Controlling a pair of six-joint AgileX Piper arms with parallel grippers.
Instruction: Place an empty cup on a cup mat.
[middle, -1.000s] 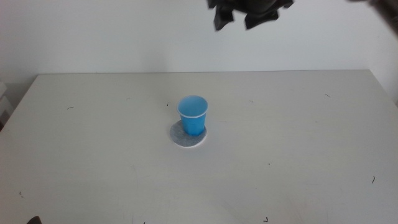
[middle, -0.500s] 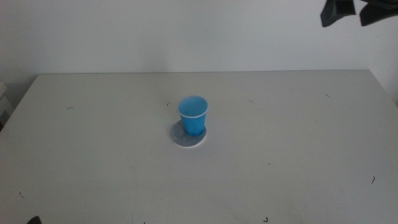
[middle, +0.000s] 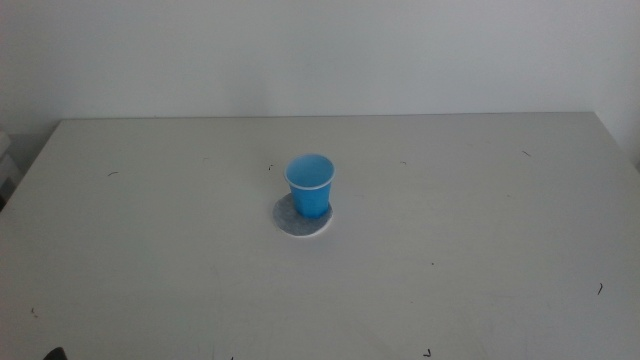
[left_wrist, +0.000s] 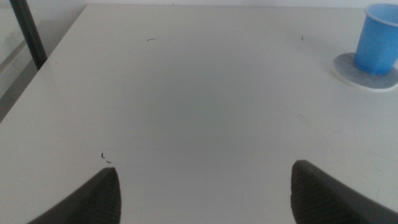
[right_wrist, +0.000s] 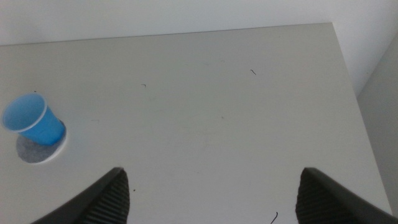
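Note:
The blue cup (middle: 310, 185) stands upright on the round grey cup mat (middle: 301, 218) near the middle of the white table (middle: 480, 230), set toward the mat's right part. It is empty inside. The cup (left_wrist: 377, 39) and mat (left_wrist: 367, 67) also show in the left wrist view, and the cup (right_wrist: 33, 120) and mat (right_wrist: 38, 149) in the right wrist view. My left gripper (left_wrist: 205, 190) is open, low over the table's near left part, far from the cup. My right gripper (right_wrist: 214, 190) is open and high above the table's right side. Neither holds anything.
The table's right edge (right_wrist: 348, 74) drops off next to the wall. A dark pole (left_wrist: 28, 31) stands beyond the table's left edge. Small dark specks mark the tabletop.
The right gripper, seen at the top of the middle view, moved right and up and has left that view. The cup and mat have not moved.

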